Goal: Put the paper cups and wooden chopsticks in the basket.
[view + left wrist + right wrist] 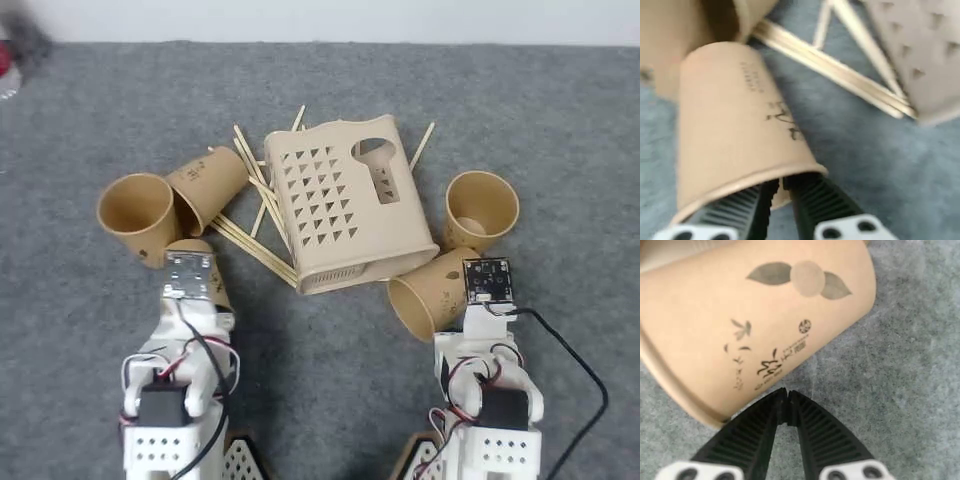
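Overall, the task stands at its start: none of the 5 paper cups and none of the chopsticks [255, 245] can be seen inside the basket [345, 200].

- **Basket:** tipped on its side at the middle of the grey worktop [320, 390], with a perforated wall upward. Its interior is hidden, so its contents cannot be confirmed.
- **Chopsticks:** loose on the worktop, most fanned against the basket's left side, a few poking out behind it toward the far edge.
- **Cups toward the left edge:** the open cup [135, 215], mouth facing the camera with nothing seen in it, touches the lying cup [208, 183].
- **Pinched cup [735, 115]:** on its side closer to the near edge, its rim wall caught between the nearly closed fingers of the left tool [780, 187].
- **Cups toward the right edge:** the upright cup [481, 208], nothing seen in it, and the tipped cup [755, 315] against the basket's near right corner.
- **Right tool [786, 392]:** fingers pressed together on nothing, just beside the tipped cup's rim.
- **Remaining, by judgement:** all 5 cups and every chopstick.
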